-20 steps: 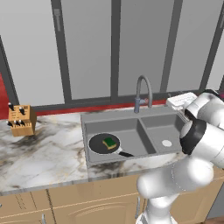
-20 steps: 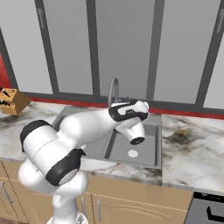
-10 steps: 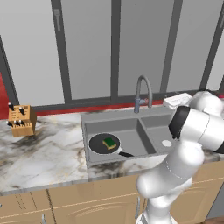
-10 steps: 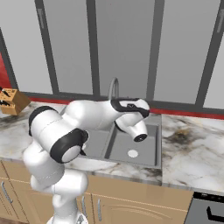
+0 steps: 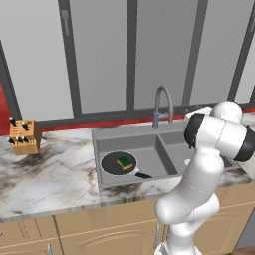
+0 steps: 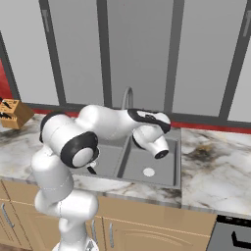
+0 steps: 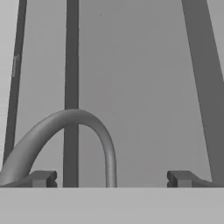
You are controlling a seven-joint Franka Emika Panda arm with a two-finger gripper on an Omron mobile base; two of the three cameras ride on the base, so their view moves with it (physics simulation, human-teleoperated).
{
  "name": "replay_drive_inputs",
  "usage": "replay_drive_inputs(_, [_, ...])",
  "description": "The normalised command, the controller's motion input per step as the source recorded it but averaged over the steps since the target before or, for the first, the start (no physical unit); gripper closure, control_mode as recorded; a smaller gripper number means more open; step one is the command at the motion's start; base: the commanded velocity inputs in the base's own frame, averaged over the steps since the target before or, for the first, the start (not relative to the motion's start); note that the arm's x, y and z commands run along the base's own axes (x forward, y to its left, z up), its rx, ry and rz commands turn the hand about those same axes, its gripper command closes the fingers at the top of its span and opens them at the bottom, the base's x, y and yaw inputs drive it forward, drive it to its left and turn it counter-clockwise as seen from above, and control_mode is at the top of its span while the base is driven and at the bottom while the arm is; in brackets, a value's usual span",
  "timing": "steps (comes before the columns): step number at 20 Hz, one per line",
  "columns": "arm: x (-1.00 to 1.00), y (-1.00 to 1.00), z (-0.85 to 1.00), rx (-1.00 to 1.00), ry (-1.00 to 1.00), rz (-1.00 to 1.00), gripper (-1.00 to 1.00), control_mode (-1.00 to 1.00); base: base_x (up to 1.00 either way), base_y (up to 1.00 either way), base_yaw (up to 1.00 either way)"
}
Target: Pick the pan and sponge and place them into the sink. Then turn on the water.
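Pan and sponge already lay in the sink's left basin, sponge resting in the pan. Your hand stood open and empty, facing the faucet; no water ran yet.

Matt metal, veined stone, pale wood

Smooth matt grey metal on sink and curved faucet; dull black pan holding a green sponge, porous-looking; glossy white-grey marbled table; light wooden knife block far left; satin grey wall panels.
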Motion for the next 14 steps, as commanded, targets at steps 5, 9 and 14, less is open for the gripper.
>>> replay_drive_inputs(5, [0.04,0.23,-0.18,-0.05,-0.07,0.00,-1.00,-1.00,0.00,0.00,0.00])
replay_drive_inputs(9, [0.17,0.11,-0.13,-0.07,-0.04,-0.02,-1.00,-1.00,0.00,0.00,0.00])
replay_drive_inputs(14, [0.30,0.00,-0.13,-0.06,0.01,-0.03,-1.00,-1.00,0.00,0.00,0.00])
